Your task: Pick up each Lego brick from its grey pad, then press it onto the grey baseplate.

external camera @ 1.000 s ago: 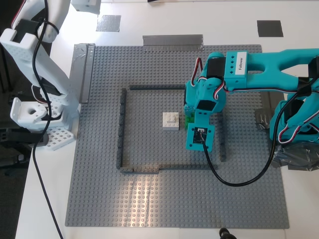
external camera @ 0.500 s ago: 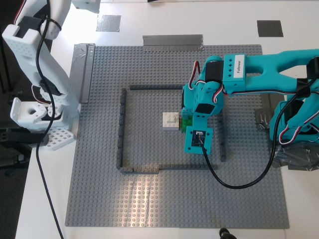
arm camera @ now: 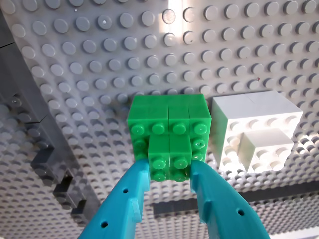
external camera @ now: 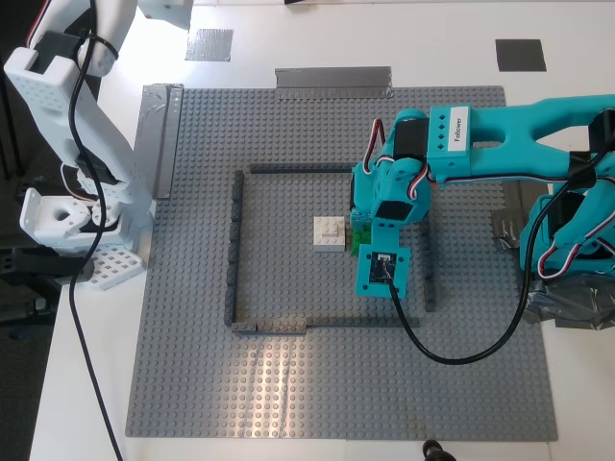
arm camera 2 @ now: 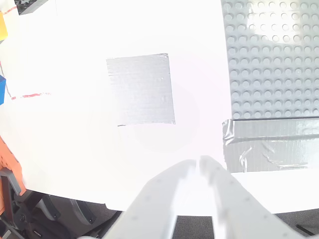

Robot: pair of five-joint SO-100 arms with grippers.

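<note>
The bright green Lego brick rests on the grey baseplate right beside the white brick. My first gripper, teal, is shut on the green brick's small raised top part. In the exterior view the teal arm covers most of the green brick, next to the white brick inside the outline. My second gripper, white, is shut and empty over the bare silvery grey pad. The dark grey pad at the exterior view's upper right is bare too.
A thin dark grey brick outline rings the baseplate's middle. Grey tape strips hold the plate's edges. The white arm's base stands at the exterior view's left, the teal arm's base at its right.
The teal arm has shifted slightly toward the exterior view's left, bringing the green brick closer to the white brick. The white arm has barely moved.
</note>
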